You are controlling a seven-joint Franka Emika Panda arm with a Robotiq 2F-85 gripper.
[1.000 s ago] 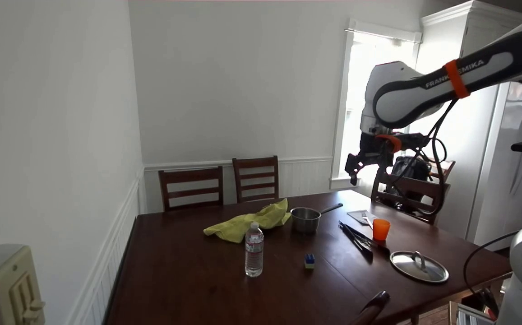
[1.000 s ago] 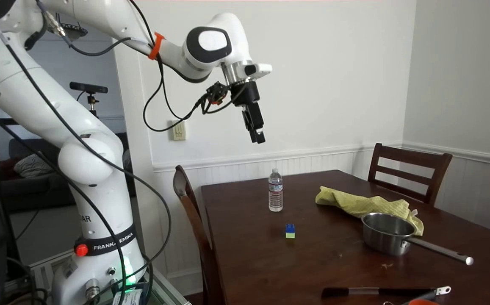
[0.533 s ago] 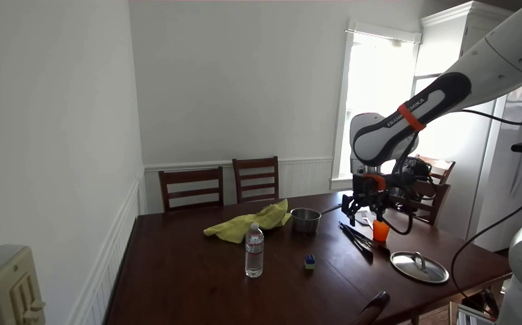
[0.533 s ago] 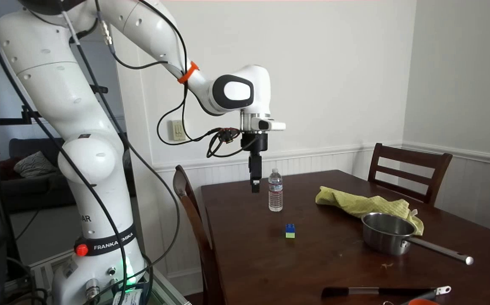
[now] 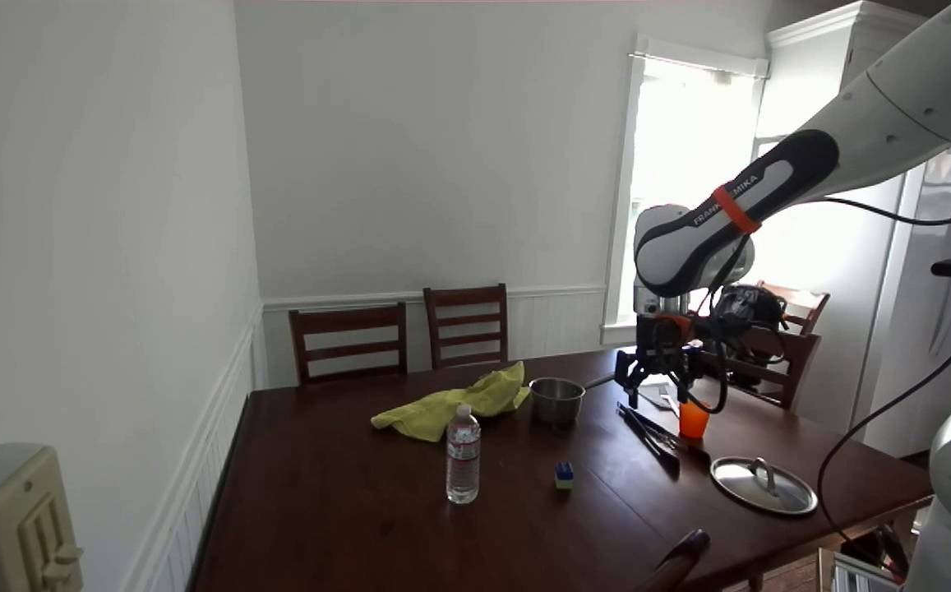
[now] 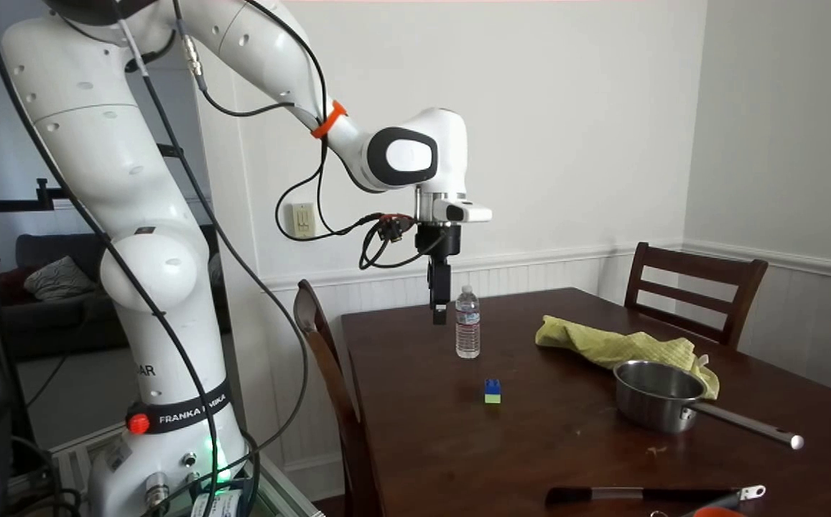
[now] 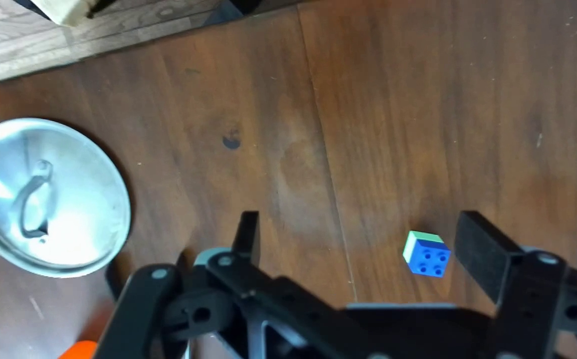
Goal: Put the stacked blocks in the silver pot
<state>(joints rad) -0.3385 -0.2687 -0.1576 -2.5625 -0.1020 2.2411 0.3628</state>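
The stacked blocks (image 7: 429, 259), blue on top of light green, stand on the dark wooden table. They also show in both exterior views (image 5: 564, 477) (image 6: 492, 392). The silver pot (image 6: 648, 413), with a long handle, stands on the table beside a yellow cloth; it also shows in an exterior view (image 5: 556, 404) and is out of the wrist view. My gripper (image 7: 360, 224) is open and empty, pointing down well above the table (image 6: 439, 317). In the wrist view the blocks appear between the fingers, close to the right finger (image 7: 487, 254), but lie below them.
A clear bottle (image 5: 463, 460) stands near the blocks. The yellow cloth (image 6: 616, 348) lies against the pot. Black tongs (image 5: 648, 440), an orange cup (image 5: 694, 419) and a silver lid (image 7: 79, 199) are on the table. A chair (image 6: 329, 359) stands at the table edge.
My gripper has come down and turned from tilted to pointing straight down. Over the last half second it has shifted only slightly. The blocks and pot have not moved.
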